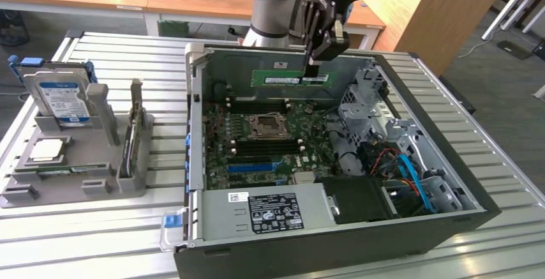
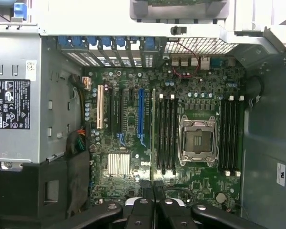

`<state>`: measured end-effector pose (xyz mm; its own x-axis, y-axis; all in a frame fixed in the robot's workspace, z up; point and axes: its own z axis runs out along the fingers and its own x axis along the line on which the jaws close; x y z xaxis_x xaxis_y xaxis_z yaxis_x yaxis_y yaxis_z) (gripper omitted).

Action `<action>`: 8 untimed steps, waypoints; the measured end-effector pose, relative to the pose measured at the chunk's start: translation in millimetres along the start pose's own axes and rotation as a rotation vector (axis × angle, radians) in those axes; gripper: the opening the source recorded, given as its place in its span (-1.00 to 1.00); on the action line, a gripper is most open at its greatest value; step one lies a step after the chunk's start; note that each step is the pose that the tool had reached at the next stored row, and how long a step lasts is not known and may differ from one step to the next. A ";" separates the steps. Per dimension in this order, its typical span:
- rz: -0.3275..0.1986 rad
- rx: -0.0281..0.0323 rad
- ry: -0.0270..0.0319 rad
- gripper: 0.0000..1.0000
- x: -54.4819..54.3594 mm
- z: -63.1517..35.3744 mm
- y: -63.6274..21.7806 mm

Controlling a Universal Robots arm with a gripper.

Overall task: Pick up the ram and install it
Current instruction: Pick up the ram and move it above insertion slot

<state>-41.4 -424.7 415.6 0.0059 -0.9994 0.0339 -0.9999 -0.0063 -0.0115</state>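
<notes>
Slatted metal tabletop (image 1: 102, 241) carries an open computer case (image 1: 341, 260); above its motherboard (image 1: 247, 158) the gripper (image 1: 313, 71) is clamped on the ram (image 1: 277, 78), held level and edge-down, clear of the board (presumably to line up with the memory slots (image 2: 166, 133)).

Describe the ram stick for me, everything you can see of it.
The ram is a long, thin green circuit board with a pale sticker on its face. The gripper is shut on its upper edge, holding it on edge with its length level. It hangs inside the open computer case, above the motherboard, not seated in any slot. In the wrist view it appears edge-on, parallel to the black memory slots.
</notes>
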 end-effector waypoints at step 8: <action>0.041 -0.0015 0.0005 -0.76 -0.1 3.4 0.0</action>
<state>-41.4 -424.8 412.2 -0.0346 -0.9988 0.0339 -0.9993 0.0342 -0.0114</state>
